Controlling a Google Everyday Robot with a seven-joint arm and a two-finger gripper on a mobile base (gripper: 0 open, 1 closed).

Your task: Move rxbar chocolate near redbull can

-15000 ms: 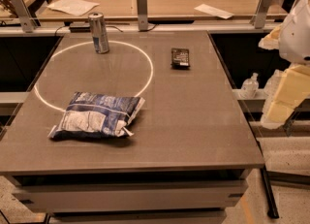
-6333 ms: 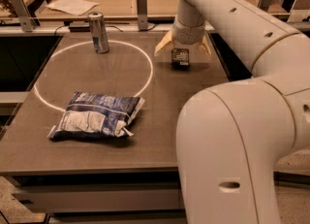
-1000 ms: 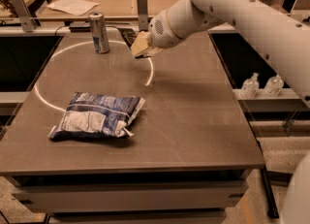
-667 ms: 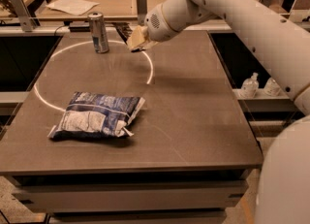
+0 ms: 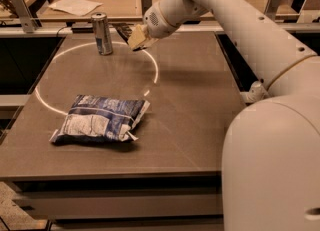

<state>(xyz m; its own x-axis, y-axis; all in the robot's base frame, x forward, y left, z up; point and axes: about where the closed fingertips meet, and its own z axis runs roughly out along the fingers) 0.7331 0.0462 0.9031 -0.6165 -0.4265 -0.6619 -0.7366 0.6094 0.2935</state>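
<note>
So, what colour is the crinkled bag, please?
Blue-and-white crinkled bag, camera view; pincer beside slim silver can.

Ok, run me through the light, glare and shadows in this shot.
Camera view: warm, dim light; a bright ring glows on the table; the can shines on top; the bag casts a thin shadow along its front edge; the hand, hovering just right of the can, sits above a soft arm shadow right of the ring.

Gripper just beside redbull can

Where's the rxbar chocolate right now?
Near the far edge of the table, the rxbar chocolate is in the hand, just right of the redbull can in the camera view.
</note>
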